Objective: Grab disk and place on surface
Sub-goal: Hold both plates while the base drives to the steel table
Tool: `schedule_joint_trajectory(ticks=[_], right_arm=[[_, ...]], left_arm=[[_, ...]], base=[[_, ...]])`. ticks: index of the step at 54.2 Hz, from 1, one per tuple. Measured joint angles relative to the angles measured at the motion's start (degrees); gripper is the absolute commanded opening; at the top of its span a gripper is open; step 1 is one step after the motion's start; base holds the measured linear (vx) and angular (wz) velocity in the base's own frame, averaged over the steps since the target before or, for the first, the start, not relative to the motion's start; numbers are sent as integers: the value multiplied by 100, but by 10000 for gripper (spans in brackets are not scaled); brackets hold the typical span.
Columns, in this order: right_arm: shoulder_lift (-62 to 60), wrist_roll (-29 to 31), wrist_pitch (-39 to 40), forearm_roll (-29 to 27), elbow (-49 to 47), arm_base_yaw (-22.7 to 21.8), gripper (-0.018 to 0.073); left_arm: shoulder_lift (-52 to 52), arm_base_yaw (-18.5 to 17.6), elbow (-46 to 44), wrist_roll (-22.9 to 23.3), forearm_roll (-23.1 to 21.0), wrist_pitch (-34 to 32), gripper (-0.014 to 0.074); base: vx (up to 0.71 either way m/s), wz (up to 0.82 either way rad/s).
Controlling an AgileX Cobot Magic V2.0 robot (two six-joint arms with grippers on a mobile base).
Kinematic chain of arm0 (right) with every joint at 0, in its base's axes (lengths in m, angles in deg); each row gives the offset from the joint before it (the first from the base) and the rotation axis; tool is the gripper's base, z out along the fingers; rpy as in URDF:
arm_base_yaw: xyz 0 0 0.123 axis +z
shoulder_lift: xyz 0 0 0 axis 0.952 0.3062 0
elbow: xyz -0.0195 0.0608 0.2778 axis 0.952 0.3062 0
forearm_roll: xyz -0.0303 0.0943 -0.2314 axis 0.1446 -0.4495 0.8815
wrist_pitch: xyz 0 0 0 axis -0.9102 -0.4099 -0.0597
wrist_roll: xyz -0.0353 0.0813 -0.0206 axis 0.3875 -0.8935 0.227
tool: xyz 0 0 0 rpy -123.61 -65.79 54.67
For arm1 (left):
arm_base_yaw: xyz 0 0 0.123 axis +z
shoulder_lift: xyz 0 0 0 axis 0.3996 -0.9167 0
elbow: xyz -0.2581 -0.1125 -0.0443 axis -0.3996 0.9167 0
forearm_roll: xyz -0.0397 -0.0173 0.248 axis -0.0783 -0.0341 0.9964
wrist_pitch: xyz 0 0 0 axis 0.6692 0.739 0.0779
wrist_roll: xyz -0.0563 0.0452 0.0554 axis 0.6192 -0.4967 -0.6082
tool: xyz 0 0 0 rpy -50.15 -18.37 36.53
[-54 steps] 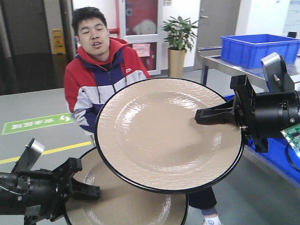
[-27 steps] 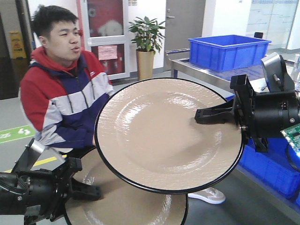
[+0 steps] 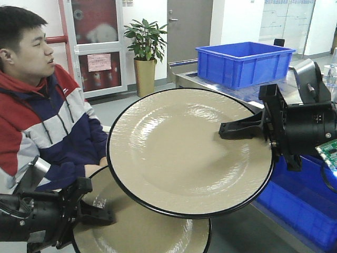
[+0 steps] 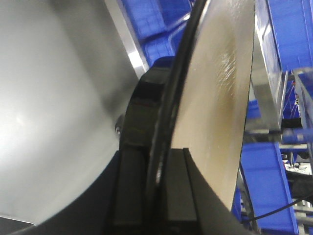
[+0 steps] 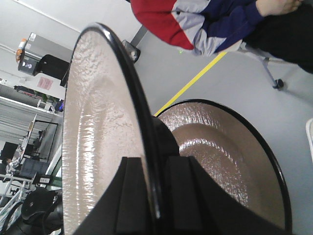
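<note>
Two beige disks with black rims are held in the air. The upper disk [image 3: 179, 153] tilts toward the camera, and my right gripper [image 3: 224, 130] is shut on its right rim. The lower disk [image 3: 142, 232] lies partly hidden beneath it, with my left gripper [image 3: 108, 216] shut on its left rim. The left wrist view shows the left gripper [image 4: 156, 196] pinching its disk [image 4: 220, 88] edge-on. In the right wrist view the right gripper [image 5: 151, 196] clamps the rim of its disk [image 5: 93, 127], and the other disk [image 5: 220, 156] sits behind. The surface is out of view.
A person in a red, white and navy jacket [image 3: 37, 105] sits close at the left. A blue bin [image 3: 245, 62] stands on a metal table [image 3: 221, 87] at the back right. Blue crates [image 3: 300, 205] sit low right, and a potted plant [image 3: 145, 52] stands behind.
The whole background has slid leftward in the front view: the person, plant and blue bin all moved left. Both grippers and disks keep the same places in the frame.
</note>
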Motion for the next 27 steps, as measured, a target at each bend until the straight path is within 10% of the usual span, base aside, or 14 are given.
schedule_joint_trajectory(ticks=[27], right_arm=[[0,4,0,0,0,0,-8]], left_arm=[[0,0,0,0,0,-15,1]], base=[[39,-11]])
